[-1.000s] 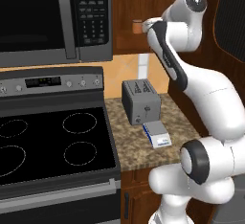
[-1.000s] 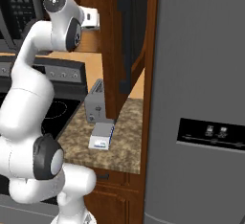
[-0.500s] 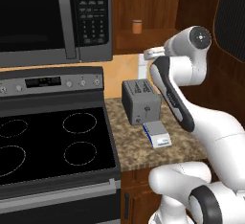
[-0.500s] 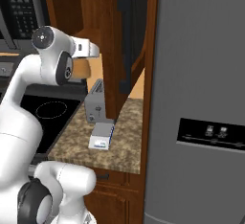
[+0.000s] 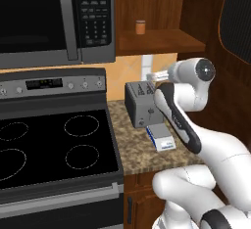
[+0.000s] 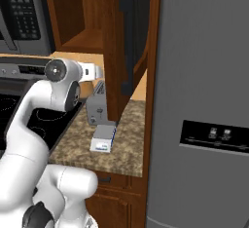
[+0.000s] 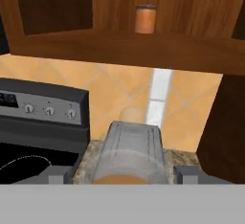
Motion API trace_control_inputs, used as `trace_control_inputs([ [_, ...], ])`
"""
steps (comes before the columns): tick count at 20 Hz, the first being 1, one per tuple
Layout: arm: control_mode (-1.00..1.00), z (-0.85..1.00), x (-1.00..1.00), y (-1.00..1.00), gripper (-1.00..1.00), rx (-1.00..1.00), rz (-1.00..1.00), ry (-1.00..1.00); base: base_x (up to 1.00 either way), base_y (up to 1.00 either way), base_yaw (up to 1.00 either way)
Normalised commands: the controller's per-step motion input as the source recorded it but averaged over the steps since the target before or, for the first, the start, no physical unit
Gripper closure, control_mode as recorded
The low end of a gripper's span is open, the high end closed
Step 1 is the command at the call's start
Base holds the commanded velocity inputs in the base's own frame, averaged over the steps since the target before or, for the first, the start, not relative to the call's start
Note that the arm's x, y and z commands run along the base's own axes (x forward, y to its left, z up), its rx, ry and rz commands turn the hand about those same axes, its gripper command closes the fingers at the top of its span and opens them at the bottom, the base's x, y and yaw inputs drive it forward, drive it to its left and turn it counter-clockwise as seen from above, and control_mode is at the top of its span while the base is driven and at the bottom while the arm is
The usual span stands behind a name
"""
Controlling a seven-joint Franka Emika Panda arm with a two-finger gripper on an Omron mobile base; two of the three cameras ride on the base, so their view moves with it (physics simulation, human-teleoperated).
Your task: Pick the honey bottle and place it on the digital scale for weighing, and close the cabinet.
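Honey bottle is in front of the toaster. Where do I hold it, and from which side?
The honey bottle is already held in the claw. It shows in front of the toaster, and the tiled wall stands behind. The fingers are closed across its left and right sides.

black stove (image 5: 49,145) beside speckled granite counter (image 5: 142,152)

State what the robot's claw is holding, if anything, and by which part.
It holds the honey bottle by its sides, in front of the grey boxy toaster.
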Motion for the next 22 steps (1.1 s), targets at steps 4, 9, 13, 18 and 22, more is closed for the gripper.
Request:
trace_control_inputs([
  [4,-1.00,-0.46,0.02,0.00,1.00,0.00,0.19,0.00,0.00,0.00,0.00],
  [9,-1.00,-0.34,0.01,0.25,1.00,-0.01,-0.18,-0.01,0.00,0.00,0.00],
  [13,-1.00,-0.31,0.07,0.38,1.00,0.00,-0.20,0.00,0.00,0.00,0.00],
  [18,-1.00,-0.22,0.12,0.01,1.00,0.09,-0.39,0.00,0.00,0.00,0.00],
  [22,-1.00,-0.19,0.02,-0.01,1.00,0.10,-0.43,-0.01,0.00,0.00,0.00],
])
